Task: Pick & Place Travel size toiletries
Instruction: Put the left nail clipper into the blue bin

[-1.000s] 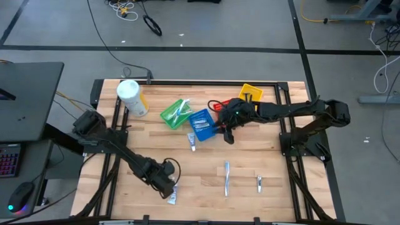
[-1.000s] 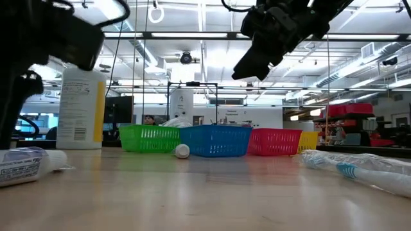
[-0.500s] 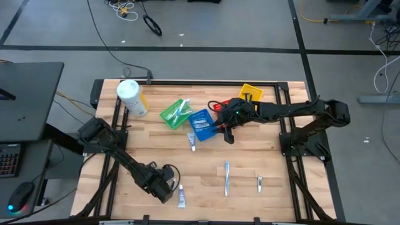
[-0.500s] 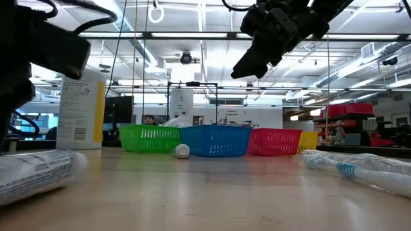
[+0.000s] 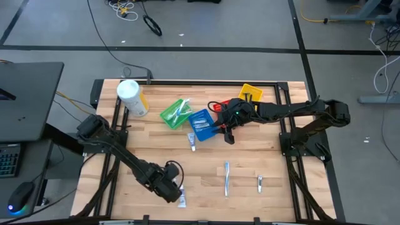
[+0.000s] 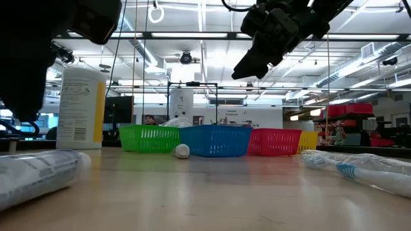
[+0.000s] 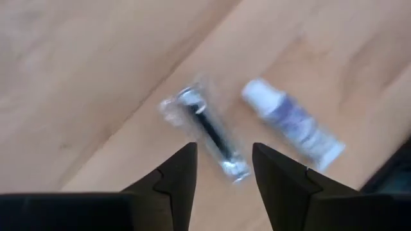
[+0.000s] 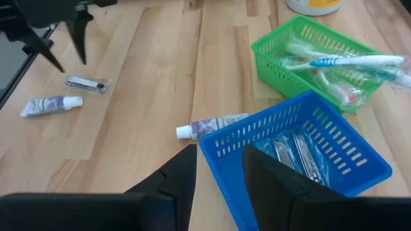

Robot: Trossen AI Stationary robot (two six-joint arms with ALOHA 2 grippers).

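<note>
Left gripper (image 7: 221, 168) (open) near table edge (image 5: 187, 218), seemingly.

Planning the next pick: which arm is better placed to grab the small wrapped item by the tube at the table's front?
Left. Its open hand hovers right over the wrapped item; the right hand is away by the blue basket.

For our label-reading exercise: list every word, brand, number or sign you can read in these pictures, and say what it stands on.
None can be read.
White canister: printed lines, too small.
Near tube: print blurred.
Tube by the blue basket: print too small.
</note>
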